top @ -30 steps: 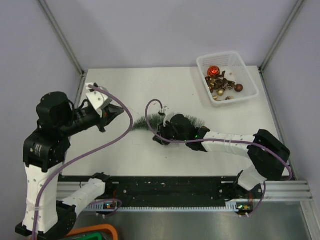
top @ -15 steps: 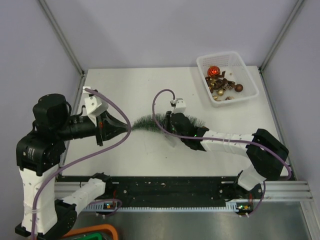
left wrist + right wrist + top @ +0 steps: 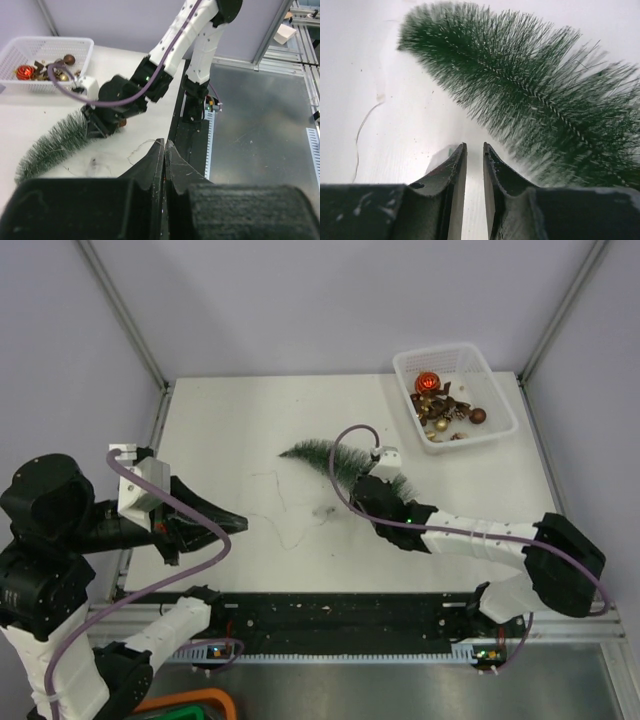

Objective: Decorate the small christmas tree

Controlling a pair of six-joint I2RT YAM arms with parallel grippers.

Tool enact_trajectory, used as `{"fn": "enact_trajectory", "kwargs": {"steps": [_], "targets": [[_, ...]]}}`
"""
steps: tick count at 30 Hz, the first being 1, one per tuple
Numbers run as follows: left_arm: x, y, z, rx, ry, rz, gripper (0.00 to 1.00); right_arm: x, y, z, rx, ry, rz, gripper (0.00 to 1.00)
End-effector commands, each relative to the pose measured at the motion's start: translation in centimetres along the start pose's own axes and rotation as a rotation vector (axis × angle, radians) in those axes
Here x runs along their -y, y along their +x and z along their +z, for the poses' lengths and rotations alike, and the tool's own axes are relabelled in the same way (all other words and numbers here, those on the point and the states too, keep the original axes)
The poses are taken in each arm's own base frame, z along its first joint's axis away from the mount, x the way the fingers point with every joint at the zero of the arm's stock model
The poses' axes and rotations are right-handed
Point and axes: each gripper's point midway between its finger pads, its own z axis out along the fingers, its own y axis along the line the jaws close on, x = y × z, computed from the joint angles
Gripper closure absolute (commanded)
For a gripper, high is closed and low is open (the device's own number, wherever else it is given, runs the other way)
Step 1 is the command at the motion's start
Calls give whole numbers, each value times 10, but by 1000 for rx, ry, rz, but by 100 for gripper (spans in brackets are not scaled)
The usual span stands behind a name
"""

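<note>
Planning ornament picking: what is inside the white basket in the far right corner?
The white basket holds one shiny red bauble and a heap of brown and gold baubles. Whatever lies beneath the heap is covered, so their number is unclear.

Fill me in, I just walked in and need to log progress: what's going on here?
Two robot arms are working on a small christmas tree, which lies on its side on the white table with no ornaments on it. The right end effector sits beside the tree's wider end, jaws slightly apart with nothing between them. The left end effector is shut on a thin wire, over the table's left side. The baubles sit in the white basket at the far right corner.
</note>
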Motion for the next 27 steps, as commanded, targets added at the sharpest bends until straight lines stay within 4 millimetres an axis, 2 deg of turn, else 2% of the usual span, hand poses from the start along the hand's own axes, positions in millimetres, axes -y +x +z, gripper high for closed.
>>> {"fn": "enact_trajectory", "kwargs": {"steps": [1,4,8,11,15,19,23,25,27], "targets": [[-20,26,4,-78,-37,3,94,-8,-20,-32,20,-97,59,78],[-30,34,4,-107,-64,26,94,-6,-15,-50,-22,-153,59,72],[-32,27,5,-100,-64,49,93,-2,-10,-67,-50,-206,45,55],[-37,23,6,-93,-83,63,93,-10,-14,-78,-56,-276,17,45],[-41,22,4,-92,-107,90,93,-34,-26,-98,-32,-423,-2,38],[-43,22,5,-91,-115,100,93,-67,-42,-119,-9,-571,-34,36],[-47,23,4,-93,-130,112,93,-100,-47,-138,-8,-691,-77,35],[-48,25,4,-97,-135,120,93,-103,-46,-138,-12,-679,-94,35],[-48,26,3,-98,-139,132,92,-92,-40,-129,-19,-615,-109,34]]}}
